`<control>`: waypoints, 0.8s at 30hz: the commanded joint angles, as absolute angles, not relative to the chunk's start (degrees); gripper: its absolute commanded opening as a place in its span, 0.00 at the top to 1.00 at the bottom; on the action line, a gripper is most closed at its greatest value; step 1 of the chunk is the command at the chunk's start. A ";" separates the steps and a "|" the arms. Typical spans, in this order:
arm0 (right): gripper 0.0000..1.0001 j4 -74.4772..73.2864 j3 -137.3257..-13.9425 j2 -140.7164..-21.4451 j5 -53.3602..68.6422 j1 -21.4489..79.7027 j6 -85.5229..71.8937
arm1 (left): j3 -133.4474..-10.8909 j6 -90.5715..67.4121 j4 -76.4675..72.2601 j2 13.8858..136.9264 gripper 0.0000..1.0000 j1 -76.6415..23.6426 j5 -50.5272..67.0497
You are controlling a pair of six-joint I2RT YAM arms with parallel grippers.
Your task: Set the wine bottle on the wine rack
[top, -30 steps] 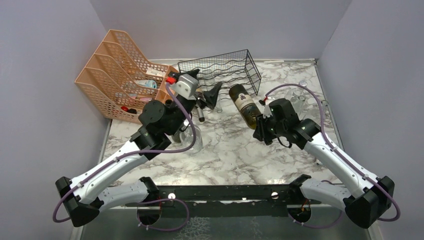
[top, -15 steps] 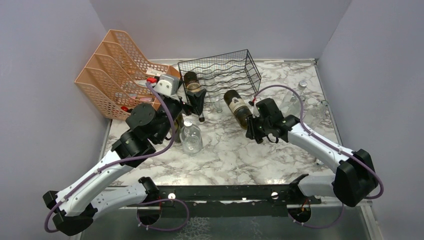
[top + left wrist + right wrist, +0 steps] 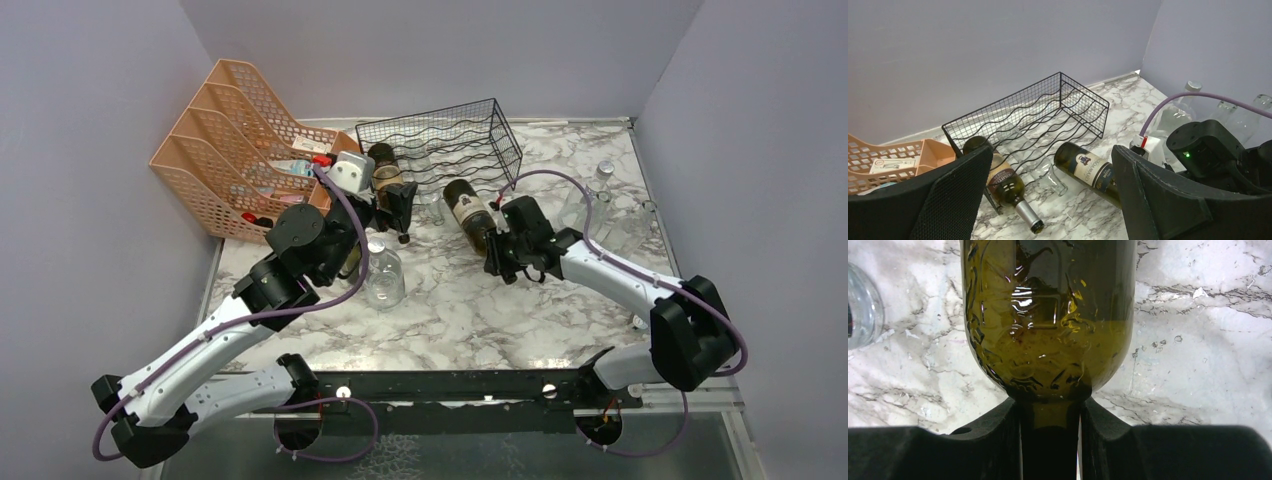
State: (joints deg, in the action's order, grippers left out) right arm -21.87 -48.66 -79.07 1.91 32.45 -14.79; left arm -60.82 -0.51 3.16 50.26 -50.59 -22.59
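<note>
Lilac-grey walls close in a marble worktop [image 3: 450,310]. At 10 o'clock on it stands a peach mesh organizer [image 3: 215,150] with small items in its bins. Just to its right the left tool [image 3: 400,207] hangs with its fingers spread wide and nothing between them. Under it, another dark bottle [image 3: 998,175] lies with its base in the left near corner of the wine rack [image 3: 440,135] and its neck pointing out toward 6 o'clock. A clear bottle [image 3: 381,275] stands upright at 6 o'clock of the left tool. The black wire rack sits at 12 o'clock against the back wall. The wine bottle [image 3: 468,210] lies just outside the rack's near right corner. Its base points to 11 o'clock and its neck is pinched in the right tool [image 3: 1050,410]. Whether its base touches the wire is hard to tell. At 2 o'clock stand several clear glass bottles [image 3: 600,195].
</note>
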 commanded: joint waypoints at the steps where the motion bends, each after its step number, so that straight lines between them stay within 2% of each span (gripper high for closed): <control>1: 0.99 -11.69 -50.71 -79.63 -0.66 32.34 -14.77 | -61.00 1.14 2.62 50.63 0.05 -50.55 -23.00; 12: 0.99 -7.38 -51.58 -82.22 -3.07 32.32 -16.95 | -61.10 1.05 3.03 50.26 0.05 -50.54 -22.80; 24: 0.99 3.85 -58.16 -92.62 -8.86 32.30 -19.86 | -60.98 0.70 3.09 49.03 0.05 -50.62 -22.52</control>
State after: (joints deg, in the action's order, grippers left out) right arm -10.11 -53.12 -91.44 -4.01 32.45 -19.20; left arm -60.82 0.47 3.14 50.52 -50.59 -22.57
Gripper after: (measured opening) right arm 0.368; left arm 0.954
